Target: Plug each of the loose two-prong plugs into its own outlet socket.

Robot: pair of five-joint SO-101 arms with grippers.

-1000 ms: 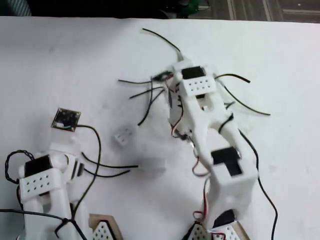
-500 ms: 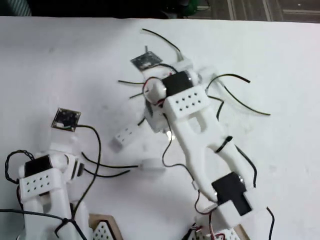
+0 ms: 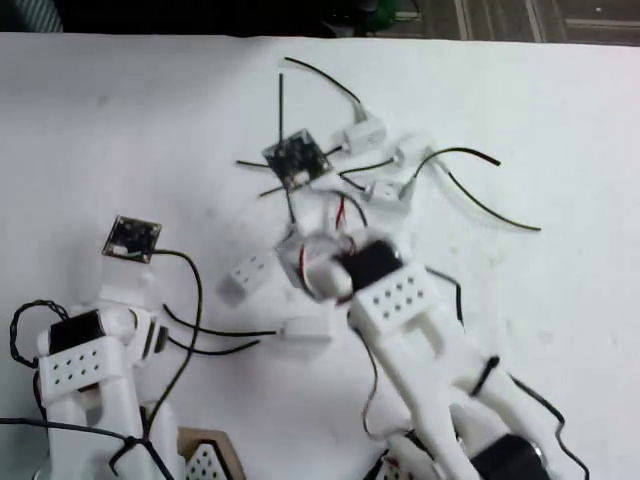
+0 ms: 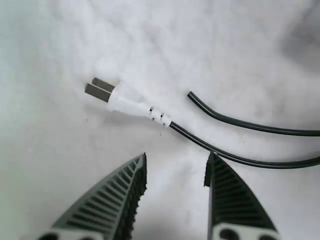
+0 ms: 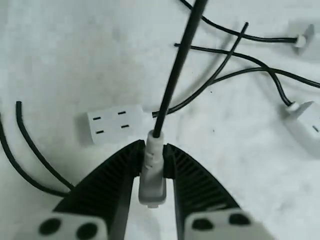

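The right gripper [image 5: 152, 149] is clenched on a white plug [image 5: 151, 186], with its black cord [image 5: 175, 75] trailing away across the table. Over the last second this arm has swung back from the tangle at the upper middle of the high view to the centre. The plug now hangs near a white socket block [image 5: 116, 123] without touching it. I'd say lining up and pushing in comes next. At lower left, the left gripper [image 4: 175, 167] hasn't budged and is spread wide above another loose plug [image 4: 120, 101].
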